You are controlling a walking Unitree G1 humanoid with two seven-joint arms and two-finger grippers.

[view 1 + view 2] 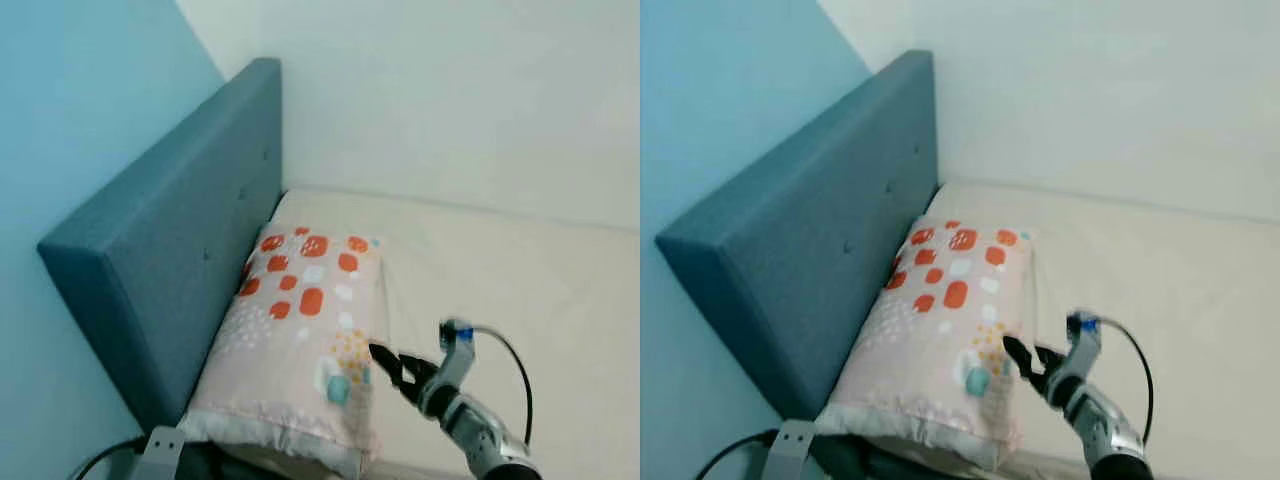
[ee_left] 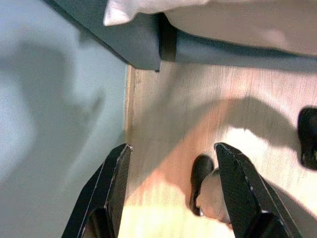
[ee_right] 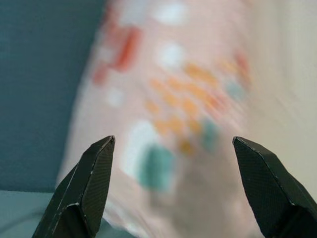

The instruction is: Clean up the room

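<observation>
Black fingers of the right gripper (image 1: 392, 366) stand spread, hovering at the pillow's (image 1: 300, 320) 4 o'clock corner. That pillow lies on the bed (image 1: 500, 290) along the headboard (image 1: 180, 230). To straighten it well, I'd bite the seam edge, not the puffy middle, and tug gently. Up close, the right wrist view gives only a blurred print. The left gripper (image 2: 171, 191), also spread, hangs idle over wood floor (image 2: 198, 99), where a person's shoe (image 2: 200, 173) appears.
</observation>
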